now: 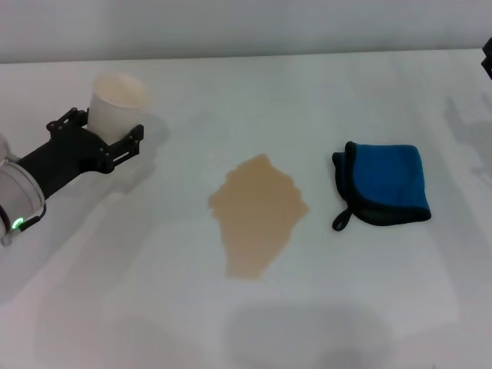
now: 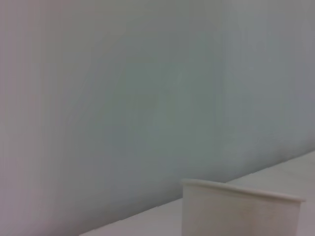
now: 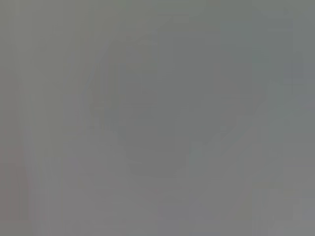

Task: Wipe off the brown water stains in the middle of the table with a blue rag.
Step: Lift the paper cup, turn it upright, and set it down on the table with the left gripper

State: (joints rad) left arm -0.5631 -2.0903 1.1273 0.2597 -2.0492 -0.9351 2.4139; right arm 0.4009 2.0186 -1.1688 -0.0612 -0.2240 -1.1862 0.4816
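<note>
Farthest to the left, the left gripper [image 1: 108, 138] reaches in low over the table [image 1: 138, 307], its black jaws set on either side of a cream paper cup [image 1: 117, 102] that stands upright near the far left part of the surface; the jaws hug the cup's lower wall, closed on it as far as the head view shows. From the left wrist view the cup's rim and upper wall [image 2: 241, 211] fill the near foreground, with the tabletop edge and a plain wall behind. Toward the middle of the table lie the brown water stains [image 1: 257, 215], a flat tan patch with a ragged outline, well apart from the cup. Right of that patch, near it but not touching, the blue rag [image 1: 384, 184] lies folded flat, its black edging and small black loop turned toward the stain. At the far right edge only a dark sliver of the right arm shows, and whether the right gripper's jaws are open or closed I cannot tell.
</note>
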